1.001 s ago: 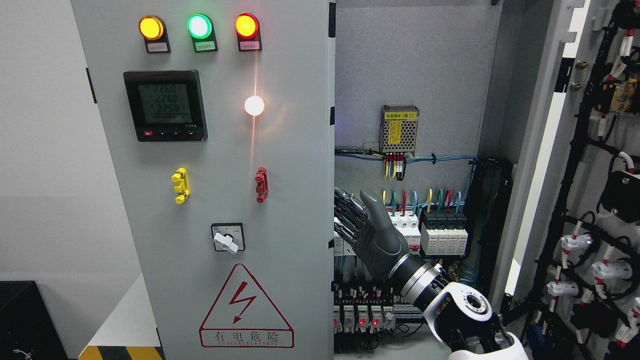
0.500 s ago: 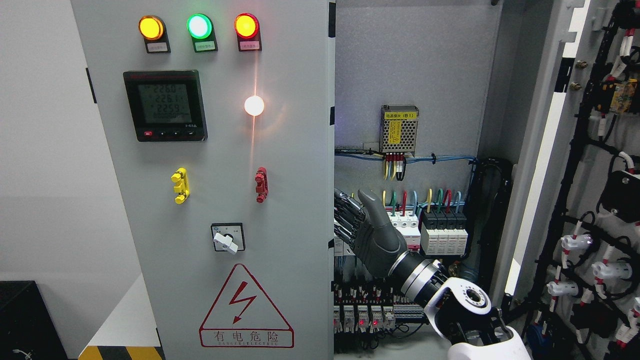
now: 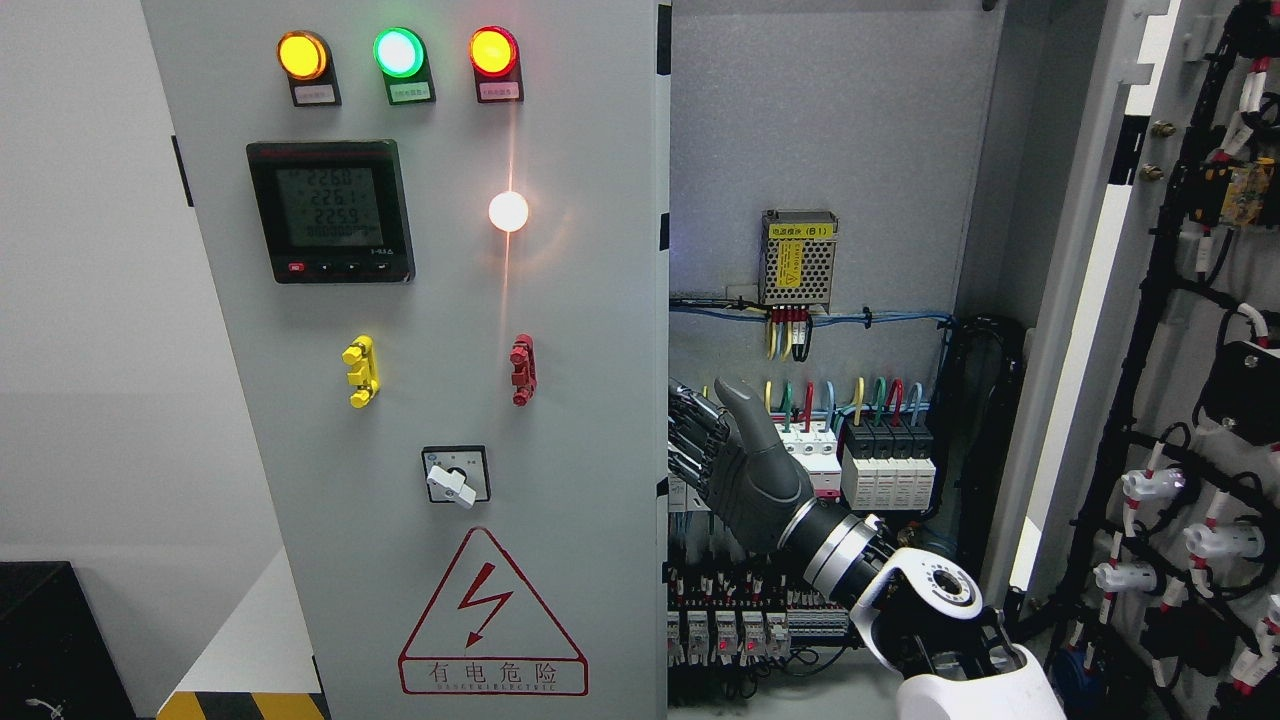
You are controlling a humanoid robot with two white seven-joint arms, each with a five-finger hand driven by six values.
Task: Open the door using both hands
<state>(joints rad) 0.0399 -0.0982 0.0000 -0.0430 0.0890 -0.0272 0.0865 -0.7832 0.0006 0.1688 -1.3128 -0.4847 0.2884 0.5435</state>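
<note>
**Ana:** Head view first, and it is the only view. What is the right hand (image 3: pixel 735 465) doing?

**Ben:** Its arm comes in from the lower right, white shell and silver wrist. The dark hand stands upright inside the open cabinet, thumb pointing up, fingers (image 3: pixel 690 440) reaching left to the free edge of the left door (image 3: pixel 450 400). The fingertips are hidden behind that edge, so I cannot tell whether they are curled around it or only lie against it.

**Ana:** And the door itself?

**Ben:** Directly left of the hand, filling the middle of the picture. Up and left of the hand it carries three lit lamps, amber, green and red (image 3: pixel 493 50), a digital meter (image 3: pixel 331 210) and a glowing white lamp (image 3: pixel 508 211). Level with the hand are a yellow handle (image 3: pixel 360 371) and a red handle (image 3: pixel 522 369). Lower left sit a rotary switch (image 3: pixel 456 476) and a red warning triangle (image 3: pixel 492 615).

**Ana:** What lies right of the hand?

**Ben:** Just behind it, a row of circuit breakers (image 3: pixel 860 465) with coloured wires. Above it, a perforated power supply (image 3: pixel 798 258). Far right, the right door (image 3: pixel 1190 400) is swung open, showing black cable bundles on its inner face.

**Ana:** The left hand?

**Ben:** Not showing anywhere.
</note>
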